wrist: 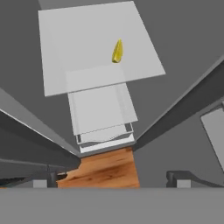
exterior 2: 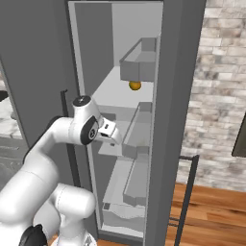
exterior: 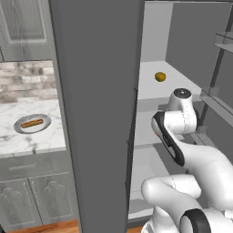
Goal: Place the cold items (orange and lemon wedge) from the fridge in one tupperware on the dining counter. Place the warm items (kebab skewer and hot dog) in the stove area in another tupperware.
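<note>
The fridge stands open, its wide grey door swung out in front of the base. An orange rests on an upper pale shelf inside. In the hand view, a tiny yellow lemon wedge lies on a pale shelf farther along my line of sight. My gripper is open, with nothing between its dark fingertips, and it hangs well short of the wedge. The hand is held in front of the fridge opening at mid height. A hot dog lies on a round grey plate on the marble wall counter to the left.
Door bins line the right side of the fridge opening. Lower shelves and a drawer sit beneath the wedge's shelf, with wood floor below them. A brick wall stands to the right of the fridge, and grey cabinets sit under the counter.
</note>
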### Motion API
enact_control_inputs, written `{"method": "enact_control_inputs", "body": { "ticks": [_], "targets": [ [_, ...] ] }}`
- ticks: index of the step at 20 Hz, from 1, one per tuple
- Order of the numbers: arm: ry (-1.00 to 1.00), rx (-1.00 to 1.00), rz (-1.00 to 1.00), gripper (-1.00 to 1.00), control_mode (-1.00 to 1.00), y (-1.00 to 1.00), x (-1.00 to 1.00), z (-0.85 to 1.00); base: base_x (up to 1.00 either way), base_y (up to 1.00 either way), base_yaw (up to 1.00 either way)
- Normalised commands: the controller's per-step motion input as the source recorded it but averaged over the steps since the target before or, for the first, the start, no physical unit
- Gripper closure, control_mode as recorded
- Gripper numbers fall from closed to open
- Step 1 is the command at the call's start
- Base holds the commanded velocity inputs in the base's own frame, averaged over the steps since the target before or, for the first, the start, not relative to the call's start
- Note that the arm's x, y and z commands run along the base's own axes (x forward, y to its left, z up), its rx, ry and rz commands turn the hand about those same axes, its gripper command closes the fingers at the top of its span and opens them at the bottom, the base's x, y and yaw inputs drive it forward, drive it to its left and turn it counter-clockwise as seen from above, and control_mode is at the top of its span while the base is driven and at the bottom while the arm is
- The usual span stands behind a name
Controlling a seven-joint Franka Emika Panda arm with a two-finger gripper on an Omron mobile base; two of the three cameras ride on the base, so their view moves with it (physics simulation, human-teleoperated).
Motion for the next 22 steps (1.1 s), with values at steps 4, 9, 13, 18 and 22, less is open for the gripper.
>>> {"method": "enact_control_inputs", "body": {
  "ticks": [4,9,13,18,22],
  "targets": [
    [0.00,0.00,-0.05,-1.00,-1.00,-0.03,0.29,-0.30,0.00,0.00,0.00],
    [0.00,0.00,-0.02,-1.00,-1.00,-0.14,0.36,-0.26,0.00,0.00,0.00],
    [0.00,0.00,0.00,-1.00,-1.00,-0.17,0.43,-0.23,0.00,0.00,0.00],
    [0.00,0.00,0.00,-1.00,-1.00,-0.12,0.39,-0.18,0.00,0.00,0.00],
    [0.00,0.00,0.00,-1.00,-1.00,-0.10,0.24,-0.21,0.00,0.00,0.00]
  ]
}}
